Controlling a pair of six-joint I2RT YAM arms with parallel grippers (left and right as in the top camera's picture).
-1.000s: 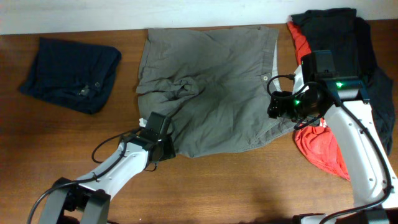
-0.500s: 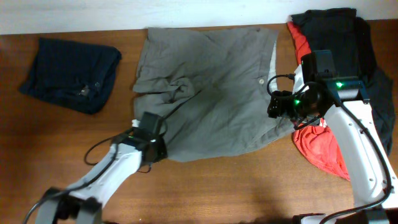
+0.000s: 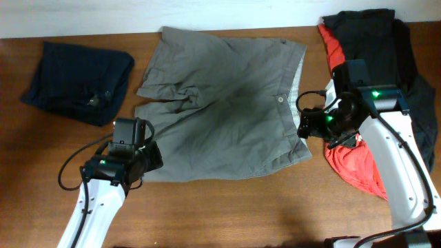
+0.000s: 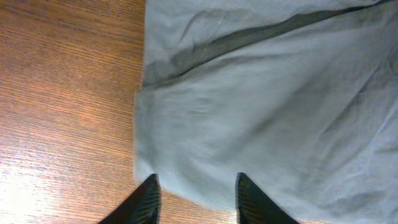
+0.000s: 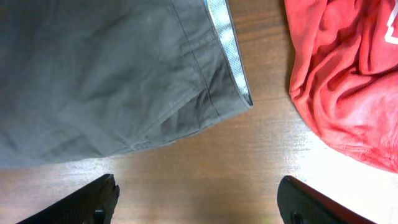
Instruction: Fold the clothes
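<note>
The grey-olive shorts [image 3: 220,114] lie spread flat mid-table, waistband and button [image 3: 280,98] to the right. My left gripper [image 3: 148,156] hovers at the lower left leg corner. In the left wrist view it [image 4: 196,202] is open, and the hem of the shorts [image 4: 261,106] runs between the fingertips [image 4: 148,198] over the wood. My right gripper [image 3: 305,128] stands wide open beside the waistband's lower corner. In the right wrist view it [image 5: 199,205] is over bare wood, between the shorts [image 5: 112,81] and the red garment [image 5: 342,68].
A folded dark navy piece [image 3: 79,81] lies at the far left. At the right a black garment [image 3: 375,41] is piled on the red one [image 3: 355,169], partly under the right arm. Brown wooden table [image 3: 262,207] extends in front.
My left arm has swung left, and the bunched lower left leg of the shorts is now drawn out flat. The right gripper has dropped slightly toward the waistband's corner.
</note>
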